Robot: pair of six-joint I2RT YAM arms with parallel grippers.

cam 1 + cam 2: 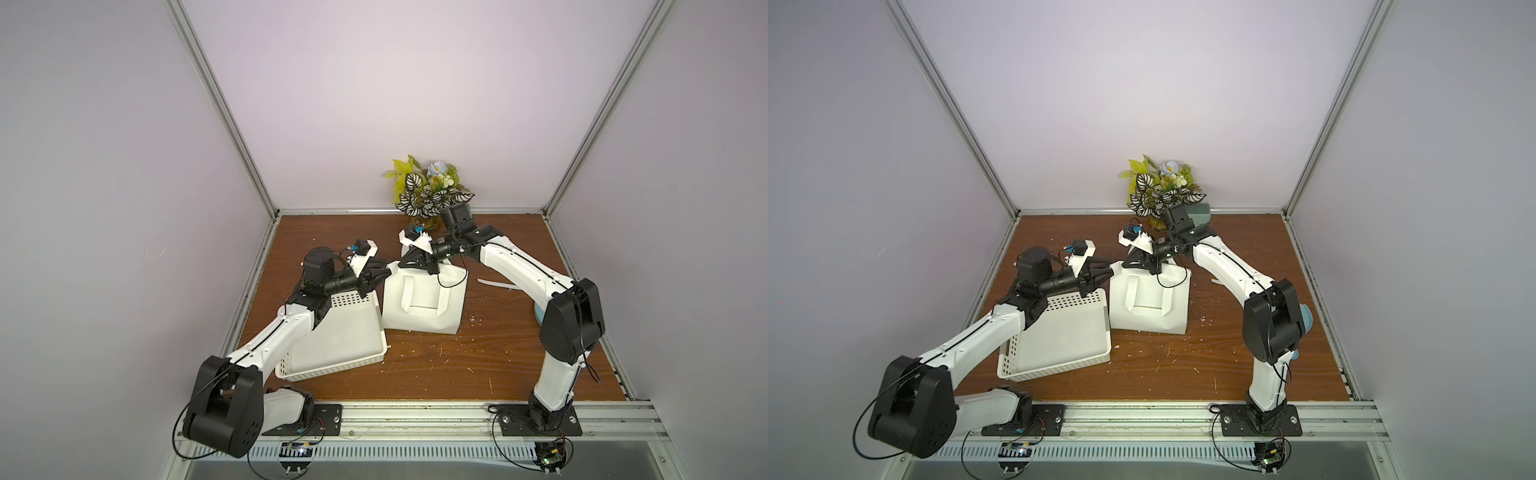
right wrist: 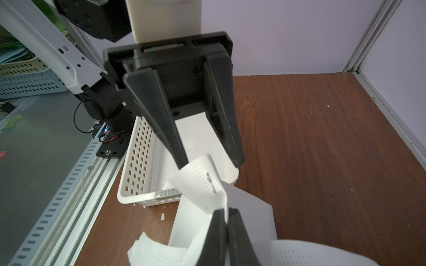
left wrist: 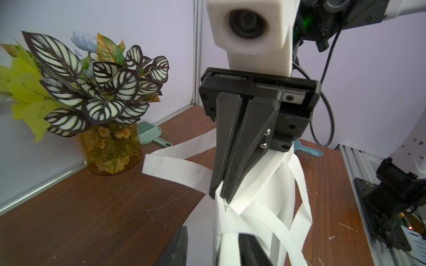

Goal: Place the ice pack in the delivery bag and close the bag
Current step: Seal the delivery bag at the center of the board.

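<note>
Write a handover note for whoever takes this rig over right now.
Right pincer: shut on the bag, at its edge.
Left pincer: open at the bag's top corner, gripping nothing.
Bag: on the table beside the basket, mouth not seen open.
Ice pack: not made out in any view.
Done: bag gripped.
To do: open the bag, find the pack, put it in.

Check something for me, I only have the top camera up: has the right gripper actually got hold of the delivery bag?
Observer: Yes. In the left wrist view the right gripper is shut on an edge of the delivery bag, fabric pinched tight.
Operator: And the left gripper?
Observer: The right wrist view shows the left gripper open, jaws well apart, with the bag's top corner at their tips, unclamped.
</note>
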